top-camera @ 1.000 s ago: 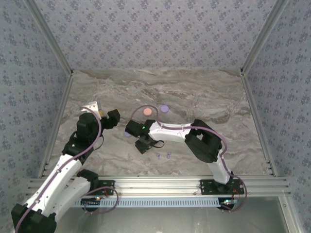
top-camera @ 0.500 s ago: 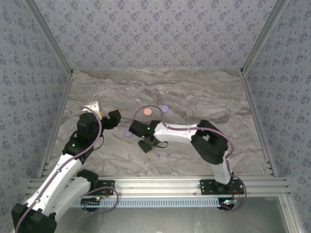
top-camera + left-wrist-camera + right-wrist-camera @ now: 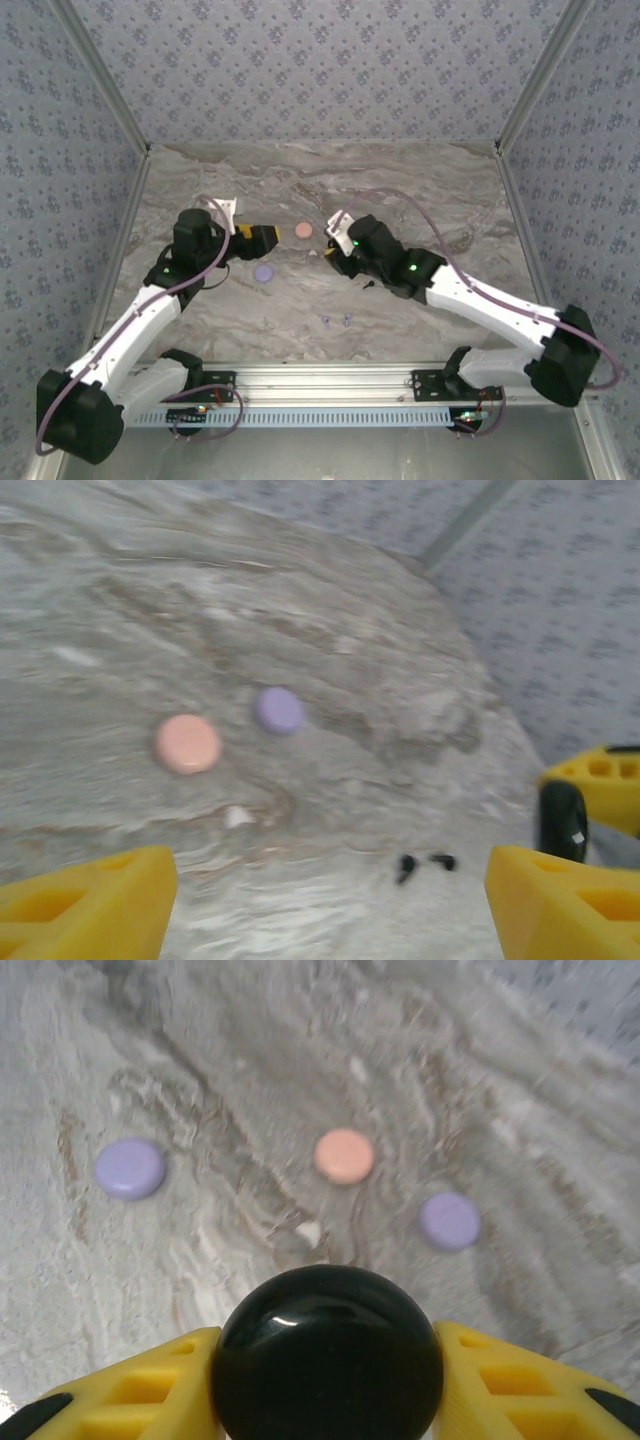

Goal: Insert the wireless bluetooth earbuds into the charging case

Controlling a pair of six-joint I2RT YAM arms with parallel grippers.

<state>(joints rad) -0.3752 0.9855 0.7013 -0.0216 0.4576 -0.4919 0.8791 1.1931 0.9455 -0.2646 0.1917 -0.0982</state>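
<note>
My right gripper (image 3: 328, 1380) is shut on a glossy black round charging case (image 3: 328, 1350), held above the table; from above it sits near the middle (image 3: 335, 251). Two black earbuds (image 3: 405, 867) lie on the marble ahead of my left gripper (image 3: 325, 915), which is open and empty, its yellow fingers (image 3: 90, 905) wide apart. From above, the left gripper (image 3: 266, 238) is left of a pink case (image 3: 303, 230). The black earbuds (image 3: 369, 285) lie just below the right wrist. A pair of lavender earbuds (image 3: 336, 321) lies nearer the front.
A lavender case (image 3: 264, 272) lies below the left gripper. The right wrist view shows a pink case (image 3: 345, 1155) between two lavender cases (image 3: 130, 1168) (image 3: 449, 1221). Patterned walls and metal rails enclose the marble table (image 3: 440, 200).
The right arm swung out to the right and its gripper moved back and right from beside the lavender case, closing further on the black case. The left gripper moved right toward the pink case.
</note>
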